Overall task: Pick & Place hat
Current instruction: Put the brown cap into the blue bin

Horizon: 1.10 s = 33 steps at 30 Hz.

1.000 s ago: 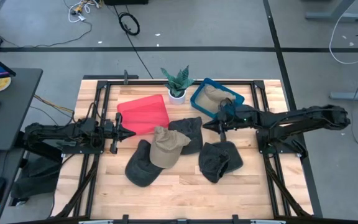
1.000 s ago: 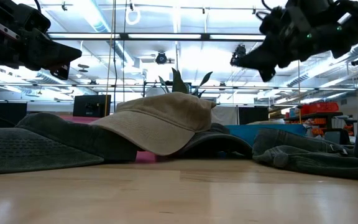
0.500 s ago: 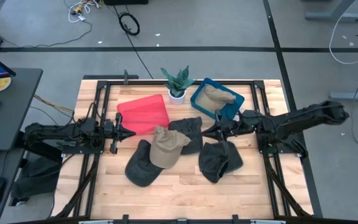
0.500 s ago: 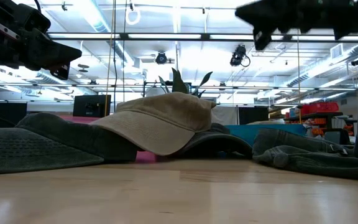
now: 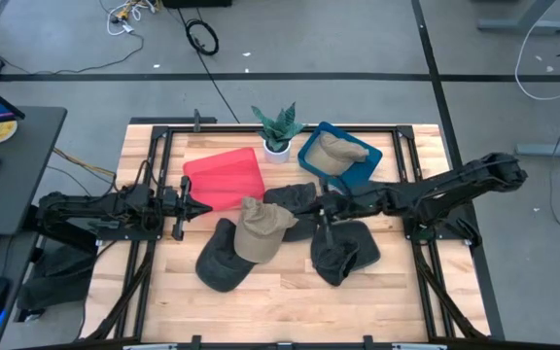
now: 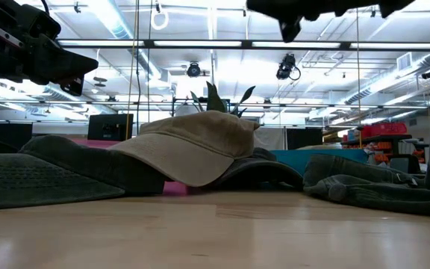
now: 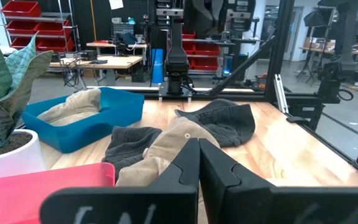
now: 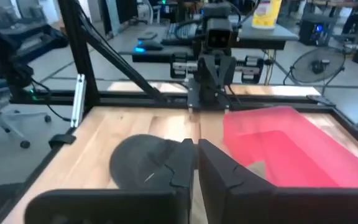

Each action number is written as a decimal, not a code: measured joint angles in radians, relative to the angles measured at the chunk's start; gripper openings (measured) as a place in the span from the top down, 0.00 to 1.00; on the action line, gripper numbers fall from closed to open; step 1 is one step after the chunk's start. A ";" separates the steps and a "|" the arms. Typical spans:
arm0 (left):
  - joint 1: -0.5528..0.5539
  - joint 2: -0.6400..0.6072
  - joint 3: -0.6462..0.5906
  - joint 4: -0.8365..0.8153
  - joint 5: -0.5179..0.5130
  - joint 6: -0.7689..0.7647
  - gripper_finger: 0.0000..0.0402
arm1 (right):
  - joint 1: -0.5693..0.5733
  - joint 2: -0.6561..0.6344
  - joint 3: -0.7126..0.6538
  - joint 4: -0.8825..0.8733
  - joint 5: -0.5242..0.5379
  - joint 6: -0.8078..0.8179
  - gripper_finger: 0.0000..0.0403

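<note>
We found one tan hat [image 5: 340, 148] already in the blue bin [image 5: 311, 155]. The right gripper [image 5: 321, 206], jaws pressed together and empty, hung above four unplaced caps [image 5: 261, 231].

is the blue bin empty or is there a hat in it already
Not empty: the blue bin holds a tan hat, seen lying inside its walls in the high and left wrist views.

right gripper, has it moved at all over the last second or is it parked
Yes. In the high view the right gripper has travelled away from the blue bin toward the middle of the table, and is now over the dark hats beside the tan hat. Its fingers are shut.
</note>
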 joint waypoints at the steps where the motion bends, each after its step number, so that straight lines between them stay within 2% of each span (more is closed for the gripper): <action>1: 0.000 0.000 0.000 0.000 0.000 0.000 0.99 | 0.000 0.018 0.009 0.000 0.000 0.001 0.93; 10: 0.000 0.000 0.000 0.000 0.000 0.000 0.99 | -0.016 0.213 0.126 -0.093 0.000 -0.024 0.93; 18: 0.000 0.000 0.000 0.000 0.000 0.000 0.99 | -0.027 0.325 0.225 -0.190 -0.011 -0.035 0.91; 29: 0.000 0.000 0.000 0.000 0.000 0.000 0.99 | -0.021 0.438 0.248 -0.188 -0.011 -0.051 0.62; 33: 0.000 0.000 0.000 0.000 0.000 0.000 0.99 | -0.022 0.483 0.248 -0.173 -0.019 -0.051 0.55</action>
